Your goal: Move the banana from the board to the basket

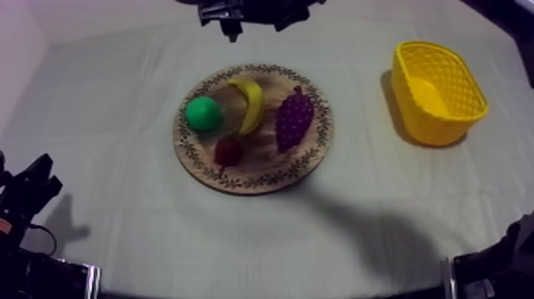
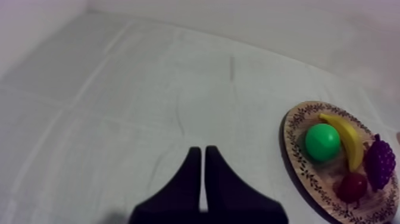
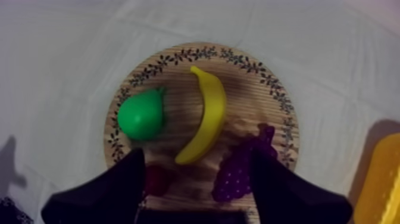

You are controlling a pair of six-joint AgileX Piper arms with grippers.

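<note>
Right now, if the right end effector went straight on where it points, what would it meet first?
Probably the banana: its near tip lies on the wooden board, midway between the open fingers of the right end effector. Depth is unclear.

Curved banana [image 1: 251, 105] lies on the wooden board [image 1: 259, 161] (patterned rim), yellow basket [image 1: 431, 121] well apart.

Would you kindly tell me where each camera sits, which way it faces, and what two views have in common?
Top view: overhead, slanting down on the cloth, board and basket; left arm and right arm at its lower corners.
Left wrist view: on the left arm, low over the cloth, facing the board from the pear side; left gripper shut.
Right wrist view: on the right arm, looking down on the board; right gripper open.
Shared: all three show the banana on the board.
</note>
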